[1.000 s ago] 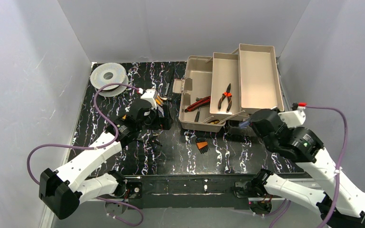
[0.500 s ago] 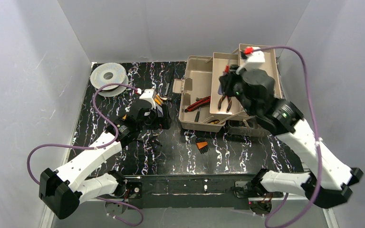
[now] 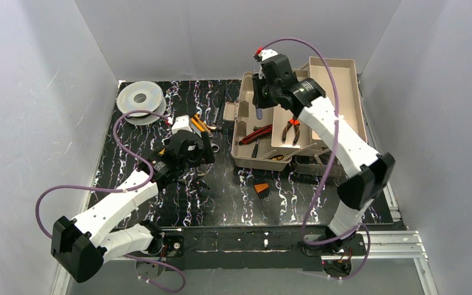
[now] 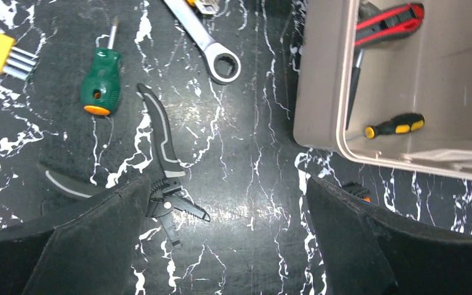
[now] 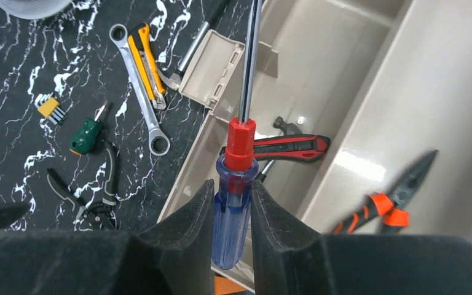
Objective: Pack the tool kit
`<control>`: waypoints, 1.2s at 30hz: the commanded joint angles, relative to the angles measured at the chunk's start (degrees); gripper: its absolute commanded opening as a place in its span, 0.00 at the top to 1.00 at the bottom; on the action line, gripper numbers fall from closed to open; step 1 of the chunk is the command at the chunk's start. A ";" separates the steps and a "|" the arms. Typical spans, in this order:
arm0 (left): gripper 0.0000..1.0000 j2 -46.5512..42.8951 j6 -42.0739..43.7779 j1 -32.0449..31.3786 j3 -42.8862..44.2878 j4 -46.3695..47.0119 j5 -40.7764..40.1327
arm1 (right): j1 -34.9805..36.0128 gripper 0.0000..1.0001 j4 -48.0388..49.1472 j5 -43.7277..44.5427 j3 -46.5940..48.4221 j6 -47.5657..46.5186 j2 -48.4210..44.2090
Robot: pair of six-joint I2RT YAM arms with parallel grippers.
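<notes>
The tool kit (image 3: 335,98) stands open at the back right, its beige trays folded out. My right gripper (image 5: 232,192) is shut on a blue-handled screwdriver (image 5: 241,144) with a red collar, its shaft pointing away from the camera. It hangs above the kit's bottom compartment (image 5: 295,80). That compartment holds a red-and-black knife (image 5: 289,147) and a yellow-and-black screwdriver (image 4: 396,125). Orange-handled pliers (image 3: 292,130) lie in the middle tray. My left gripper (image 4: 226,184) is open above the table, left of the kit, beside grey-and-black pliers (image 4: 160,147).
Loose on the black marbled table lie a green stubby screwdriver (image 4: 100,86), a ring wrench (image 4: 212,52), a yellow hex key set (image 4: 0,52) and a yellow knife (image 5: 147,58). A grey wire spool (image 3: 139,98) sits back left. A small orange-and-black item (image 3: 260,188) lies in front of the kit.
My right arm has swung from the front right back over the open kit, with the screwdriver in its grip. My left gripper shifted slightly to the left.
</notes>
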 commanded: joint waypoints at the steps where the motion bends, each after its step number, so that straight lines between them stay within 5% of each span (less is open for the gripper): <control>1: 0.00 0.16 -5.18 1.06 -0.76 -3.05 -7.91 | -3.13 0.99 0.58 -5.27 5.52 5.49 6.38; 7: 0.00 3.10 -8.12 7.30 -0.36 -3.75 -5.83 | -6.79 0.98 0.81 -8.00 9.87 10.06 15.15; 11: 0.00 6.84 -9.48 13.89 -0.56 -0.84 0.78 | -7.60 0.61 2.03 -10.60 9.34 10.11 17.01; 15: 0.00 11.92 -6.90 16.65 1.71 0.74 2.84 | -7.70 0.38 4.40 -15.08 7.20 8.81 14.97; 23: 0.00 22.58 3.37 18.13 7.59 -0.55 -0.03 | -6.80 0.39 12.36 -22.76 -6.44 8.60 2.28; 36: 0.16 36.80 6.54 20.27 14.31 -3.68 1.01 | -4.18 0.43 20.53 -25.59 -29.57 8.46 -20.42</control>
